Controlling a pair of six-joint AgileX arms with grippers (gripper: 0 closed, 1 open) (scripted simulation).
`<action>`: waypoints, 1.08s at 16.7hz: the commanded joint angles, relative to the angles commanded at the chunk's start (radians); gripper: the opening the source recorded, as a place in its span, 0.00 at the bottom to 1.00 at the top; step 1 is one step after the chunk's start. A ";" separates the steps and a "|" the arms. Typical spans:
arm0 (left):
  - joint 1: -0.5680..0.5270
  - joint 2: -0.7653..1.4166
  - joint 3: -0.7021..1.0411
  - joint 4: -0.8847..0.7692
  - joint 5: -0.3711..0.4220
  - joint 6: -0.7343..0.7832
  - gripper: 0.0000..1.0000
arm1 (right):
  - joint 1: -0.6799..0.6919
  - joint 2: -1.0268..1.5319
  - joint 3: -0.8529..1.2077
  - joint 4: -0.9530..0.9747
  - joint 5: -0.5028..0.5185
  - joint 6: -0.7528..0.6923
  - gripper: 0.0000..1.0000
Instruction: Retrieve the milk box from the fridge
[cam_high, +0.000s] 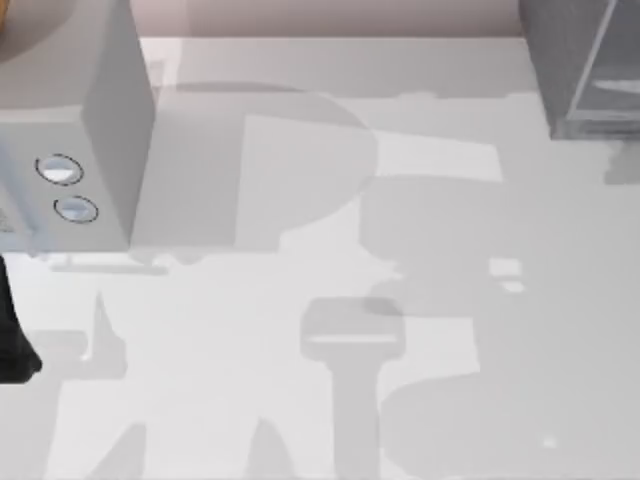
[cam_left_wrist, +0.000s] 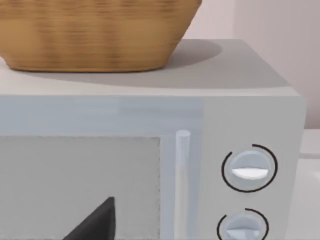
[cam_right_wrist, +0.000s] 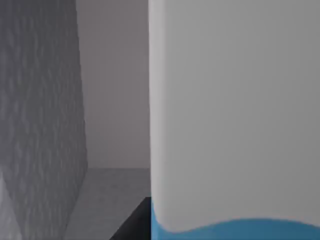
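Fridge (cam_high: 585, 65): far right corner of the desk (cam_high: 300, 400)
Milk box (cam_right_wrist: 235, 125): close before the right wrist camera, inside a grey-walled space
Claws: state cannot be told
Microwave (cam_high: 70, 150): far left; basket (cam_left_wrist: 95, 35) on top

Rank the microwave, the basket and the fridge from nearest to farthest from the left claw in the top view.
1. Microwave, just beyond the left claw at the view's left edge.
2. Basket, on top of the microwave, far-left corner.
3. Fridge, far-right corner.
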 joint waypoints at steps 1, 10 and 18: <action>0.000 0.000 0.000 0.000 0.000 0.000 1.00 | 0.014 -0.094 -0.042 -0.048 0.014 -0.001 0.00; 0.000 0.000 0.000 0.000 0.000 0.000 1.00 | 0.162 -1.072 -0.484 -0.549 0.148 0.007 0.00; 0.000 0.000 0.000 0.000 0.000 0.000 1.00 | 0.248 -1.508 -0.701 -0.800 0.225 0.006 0.00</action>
